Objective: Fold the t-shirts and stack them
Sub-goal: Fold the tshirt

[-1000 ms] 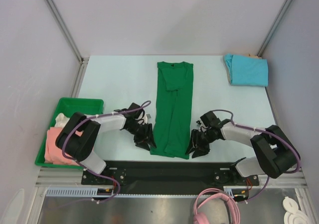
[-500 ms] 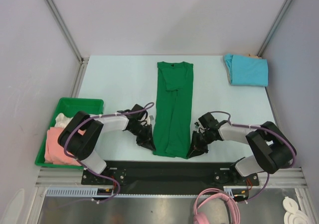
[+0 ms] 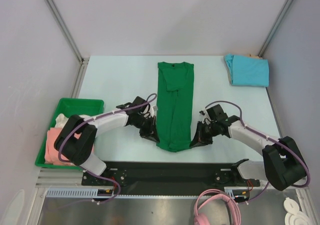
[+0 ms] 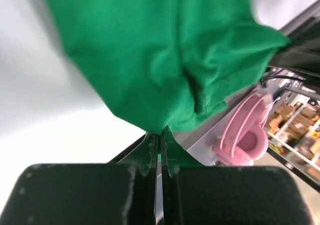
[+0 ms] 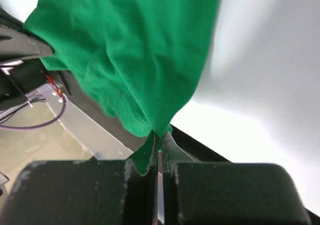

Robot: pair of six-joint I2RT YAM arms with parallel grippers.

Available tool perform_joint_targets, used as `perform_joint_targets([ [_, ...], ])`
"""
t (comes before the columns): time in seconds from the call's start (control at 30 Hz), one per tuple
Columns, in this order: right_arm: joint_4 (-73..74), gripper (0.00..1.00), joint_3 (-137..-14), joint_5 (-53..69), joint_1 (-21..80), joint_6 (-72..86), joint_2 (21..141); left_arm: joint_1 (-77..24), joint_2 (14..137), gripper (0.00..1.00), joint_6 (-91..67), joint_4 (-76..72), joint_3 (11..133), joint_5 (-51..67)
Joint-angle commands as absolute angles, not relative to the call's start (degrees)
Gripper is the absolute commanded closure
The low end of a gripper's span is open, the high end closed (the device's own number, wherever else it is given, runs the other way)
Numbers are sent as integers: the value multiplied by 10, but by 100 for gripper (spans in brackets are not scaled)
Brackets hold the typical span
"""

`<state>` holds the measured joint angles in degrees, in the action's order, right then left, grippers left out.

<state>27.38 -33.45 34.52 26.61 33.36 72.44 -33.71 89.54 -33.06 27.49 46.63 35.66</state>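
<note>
Four shirts, counted: one dark green shirt (image 3: 174, 105), one turquoise shirt (image 3: 247, 70), one pink shirt (image 3: 54, 146), one white shirt (image 3: 62, 120).

Dark green shirt down the middle of the table (image 3: 120, 80), folded lengthwise into a long narrow strip. Collar at the far end, near the far edge; hem at the near end, close to the near edge and drawn in narrower than the rest of the strip.

Two grippers, one at each hem corner. Left gripper (image 3: 151, 134) clenched on the left corner, right gripper (image 3: 196, 139) clenched on the right corner. In both wrist views, fingers pressed tight together with green cloth bunched at the tips.

Turquoise shirt folded into a compact rectangle at the far right corner, close to the right edge, well apart from the green strip.

One green tray (image 3: 80, 104) at the left edge, holding the pink and the white shirt. Pink nearer, white behind it, the two touching; far part of the tray floor bare.

Bare tabletop on both sides of the strip: a broad stretch to the left as far as the tray, another to the right as far as the turquoise shirt. Walls along the left, far and right sides.

One pair of pink headphones (image 3: 212, 210) below the near edge, past the black rail.
</note>
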Motion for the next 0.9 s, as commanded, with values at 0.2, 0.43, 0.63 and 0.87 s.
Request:
perform_joint_targets([
  [0.2, 334, 100, -425, 349, 215, 260, 727, -308, 864, 100, -289, 292, 548, 330],
  [0.43, 303, 100, -472, 349, 185, 250, 755, -280, 890, 99, -279, 295, 597, 323],
  [0.63, 270, 100, -501, 344, 160, 257, 780, -265, 924, 100, -269, 294, 645, 323],
  [0.87, 221, 100, -555, 345, 119, 266, 831, -245, 967, 100, -262, 296, 683, 316],
])
